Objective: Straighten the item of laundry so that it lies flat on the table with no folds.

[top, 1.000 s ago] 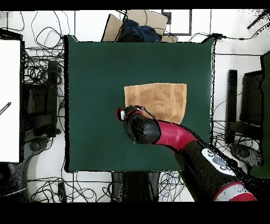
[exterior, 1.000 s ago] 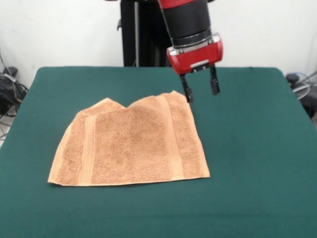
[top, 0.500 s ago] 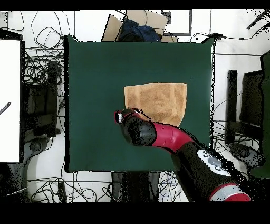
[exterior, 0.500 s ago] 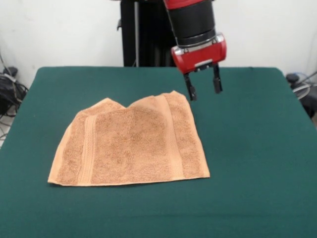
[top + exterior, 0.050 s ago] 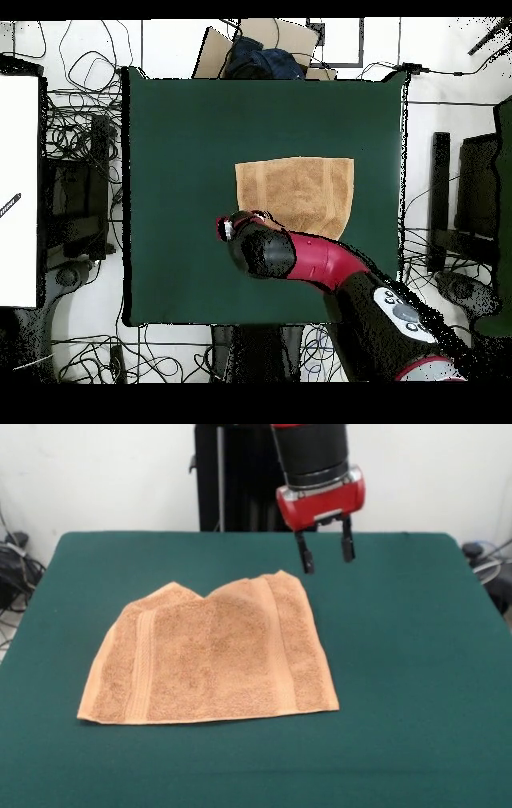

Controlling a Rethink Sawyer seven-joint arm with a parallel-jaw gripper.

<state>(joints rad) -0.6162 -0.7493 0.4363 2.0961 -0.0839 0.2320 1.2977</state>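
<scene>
Occlusions and cut-offs noted

From overhead, I see the arm (image 5: 310, 262) cover the towel's (image 5: 296, 192) near edge and the gripper; in front view the picture's top crops the arm.

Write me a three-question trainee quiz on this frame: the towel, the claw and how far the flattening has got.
1. True or false: the claw is shut on the hand towel.
2. Multiple choice: in the front view, which edge of the hand towel looks uneven and bunched? A. the edge toward the camera B. the edge farthest from the camera C. neither
3. Fill in: the hand towel lies on the dark ____ table.

Key
1. False. The claw hangs open above the table, just beyond the towel's far corner, holding nothing.
2. B. The far edge rises in two peaks with a dip between them; the near edge runs straight.
3. green
</scene>
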